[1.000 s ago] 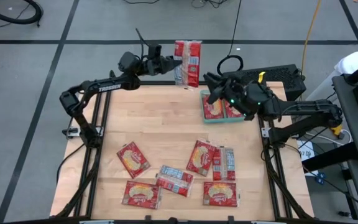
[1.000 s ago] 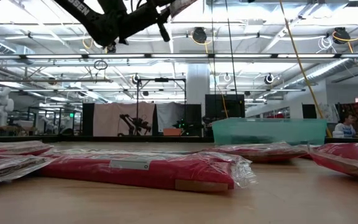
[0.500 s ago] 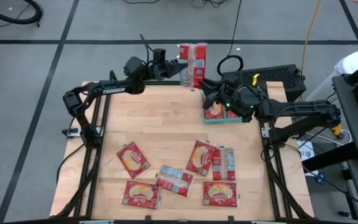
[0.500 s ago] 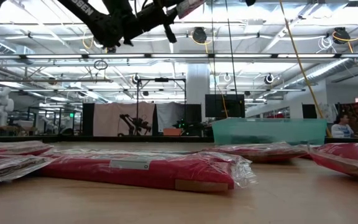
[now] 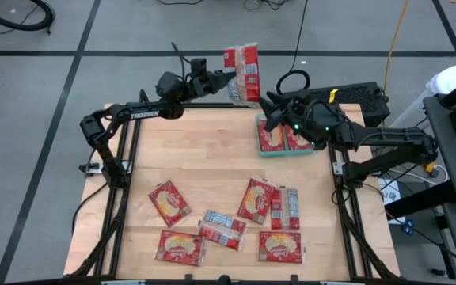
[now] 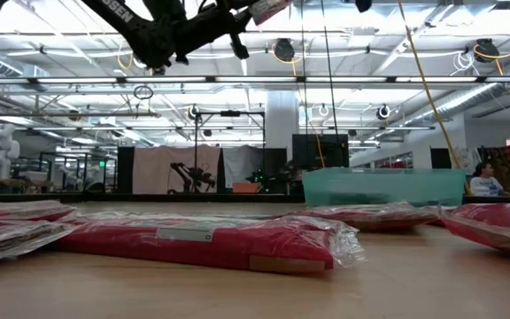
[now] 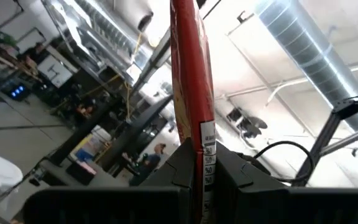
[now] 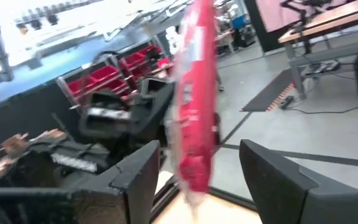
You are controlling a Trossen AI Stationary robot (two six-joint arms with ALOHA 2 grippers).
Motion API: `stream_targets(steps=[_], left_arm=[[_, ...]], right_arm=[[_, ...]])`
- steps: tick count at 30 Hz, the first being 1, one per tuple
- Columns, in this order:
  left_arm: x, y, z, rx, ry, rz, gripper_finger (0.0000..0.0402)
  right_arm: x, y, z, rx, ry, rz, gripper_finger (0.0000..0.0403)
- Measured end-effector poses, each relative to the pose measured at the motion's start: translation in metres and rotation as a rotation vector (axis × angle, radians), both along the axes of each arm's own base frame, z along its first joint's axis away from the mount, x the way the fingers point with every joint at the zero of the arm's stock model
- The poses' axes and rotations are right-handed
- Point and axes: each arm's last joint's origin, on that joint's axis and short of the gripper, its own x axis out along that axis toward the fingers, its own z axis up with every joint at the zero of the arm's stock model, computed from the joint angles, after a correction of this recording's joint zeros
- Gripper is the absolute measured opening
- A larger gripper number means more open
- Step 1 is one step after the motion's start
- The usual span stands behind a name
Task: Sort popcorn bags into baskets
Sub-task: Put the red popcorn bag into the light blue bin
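Held packet: a flat red plastic popcorn packet with a silver-and-red back (image 5: 242, 74) was gripped by its edge between the fingers of the left gripper (image 5: 220, 79), and was held in the air just past the far edge of the surface.
Grip detail: in the left wrist view the packet (image 7: 191, 93) was seen edge-on, its barcoded seam clamped between the two dark fingers (image 7: 182, 168).
Packet axis: its long axis ran roughly up and down, slightly tilted, and its faces stood on edge.
Right gripper: the right gripper (image 5: 271, 111) was raised above the far corner of the shallow teal-green plastic tray (image 5: 259, 136), near the held packet; its fingers (image 8: 278, 180) were spread wide with nothing between them, and the packet (image 8: 194, 118) hung ahead of them, apart.
Tray: red packets (image 5: 273, 139) were lying flat inside it, at the far right part of the surface.
Surface: a pale wooden butcher-block surface (image 5: 188, 150) carried six loose packets (image 5: 169, 202) scattered across its near half, some face up and some showing silver backs.
Low view: a red packet (image 6: 202, 241) lay flat in the foreground, with the tray (image 6: 383, 187) behind it.
Room: grey floor marked with dark tape lines (image 5: 77, 63) surrounded the frame; a seated person (image 6: 487, 180) was visible far behind.
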Motion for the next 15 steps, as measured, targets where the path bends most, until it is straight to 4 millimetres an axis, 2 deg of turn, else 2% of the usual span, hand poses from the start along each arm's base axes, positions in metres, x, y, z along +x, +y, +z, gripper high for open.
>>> stream_targets(steps=[4,7,15], left_arm=[[0.005,-0.008,0.000,0.023,-0.001,0.016,0.0030],[0.007,-0.011,0.000,0.025,-0.006,0.022,0.0030],[0.008,-0.012,0.000,0.008,-0.015,0.038,0.0030]], right_arm=[[0.000,-0.012,0.000,0.014,-0.009,0.052,0.0210],[0.000,-0.018,-0.001,0.036,-0.017,0.112,0.0191],[0.001,-0.021,-0.004,0.063,-0.012,0.159,0.0086]])
